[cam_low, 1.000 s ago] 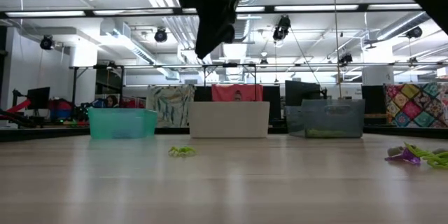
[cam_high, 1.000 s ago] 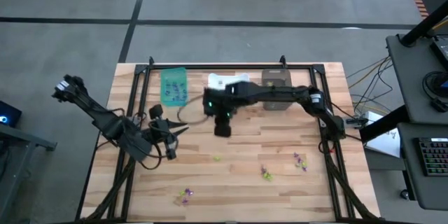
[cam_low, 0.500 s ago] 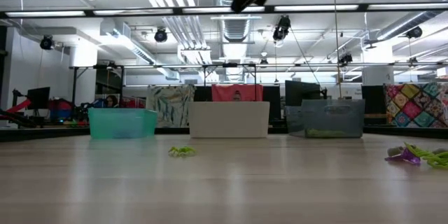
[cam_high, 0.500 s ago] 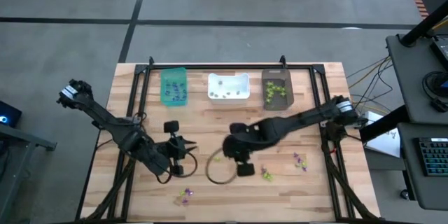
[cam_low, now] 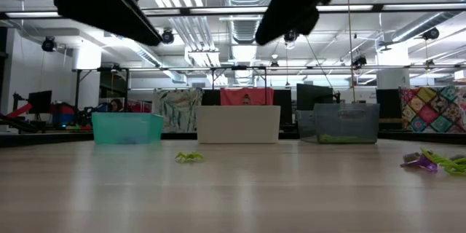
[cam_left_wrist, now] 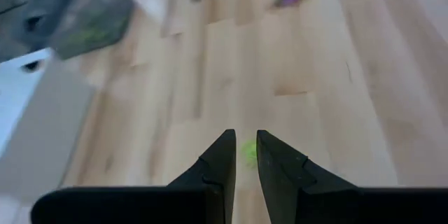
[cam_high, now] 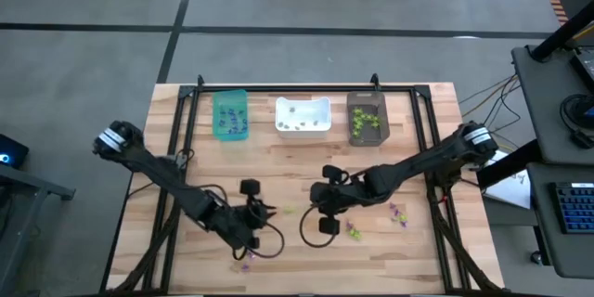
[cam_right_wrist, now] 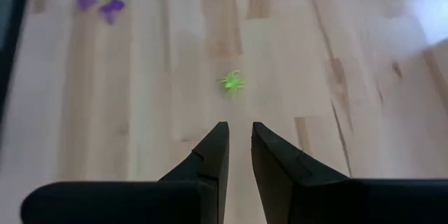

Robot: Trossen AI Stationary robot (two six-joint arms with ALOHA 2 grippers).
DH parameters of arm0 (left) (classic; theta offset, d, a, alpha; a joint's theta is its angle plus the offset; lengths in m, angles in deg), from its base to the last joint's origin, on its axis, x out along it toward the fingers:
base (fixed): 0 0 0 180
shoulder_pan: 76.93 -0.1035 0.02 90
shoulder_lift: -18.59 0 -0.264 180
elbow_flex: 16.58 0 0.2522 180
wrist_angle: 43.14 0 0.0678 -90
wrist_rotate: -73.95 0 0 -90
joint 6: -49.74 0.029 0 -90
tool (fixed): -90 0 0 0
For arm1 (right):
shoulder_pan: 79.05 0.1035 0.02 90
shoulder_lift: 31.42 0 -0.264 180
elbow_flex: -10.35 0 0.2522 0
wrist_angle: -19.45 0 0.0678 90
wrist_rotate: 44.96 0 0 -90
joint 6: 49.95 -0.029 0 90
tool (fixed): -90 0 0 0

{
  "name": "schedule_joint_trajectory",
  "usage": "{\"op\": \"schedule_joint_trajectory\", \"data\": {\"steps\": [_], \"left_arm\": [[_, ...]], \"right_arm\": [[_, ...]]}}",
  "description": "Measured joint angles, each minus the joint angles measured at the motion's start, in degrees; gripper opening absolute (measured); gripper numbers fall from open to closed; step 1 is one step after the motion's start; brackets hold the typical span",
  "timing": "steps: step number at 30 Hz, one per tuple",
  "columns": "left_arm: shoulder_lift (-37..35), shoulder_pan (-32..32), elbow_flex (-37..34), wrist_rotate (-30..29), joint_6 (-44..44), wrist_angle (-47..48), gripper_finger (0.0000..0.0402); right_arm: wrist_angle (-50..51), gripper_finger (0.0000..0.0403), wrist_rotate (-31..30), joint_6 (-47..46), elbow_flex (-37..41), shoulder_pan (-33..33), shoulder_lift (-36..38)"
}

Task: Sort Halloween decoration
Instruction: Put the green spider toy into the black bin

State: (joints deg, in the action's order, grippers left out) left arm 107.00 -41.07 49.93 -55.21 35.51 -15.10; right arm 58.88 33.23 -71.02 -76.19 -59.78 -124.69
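Lime-green trinket (cam_right_wrist: 232, 82) loose on counter (cam_high: 418, 148); you've bins part-filled, strays remain; both end effectors nearly closed, empty.

Overhead looking straight down; low one level across pale wooden plank table (cam_high: 306, 172); wrist ones close above it, both showing tiny lime-green plastic trinket (cam_right_wrist: 232, 82).
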Motion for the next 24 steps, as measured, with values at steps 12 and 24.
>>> {"op": "schedule_joint_trajectory", "data": {"steps": [12, 24], "left_arm": [[15.8, -7.1, -0.1, 10.2, 6.3, -8.9, 0.0039], [17.3, -9.8, -0.2, 11.4, 6.7, -8.5, 0.0039]], "right_arm": [[-23.7, 0.0052, -0.3, -4.5, 12.0, -0.5, -4.9], [-32.3, 0.0104, 1.2, -17.6, 12.0, -4.7, -11.0]]}}
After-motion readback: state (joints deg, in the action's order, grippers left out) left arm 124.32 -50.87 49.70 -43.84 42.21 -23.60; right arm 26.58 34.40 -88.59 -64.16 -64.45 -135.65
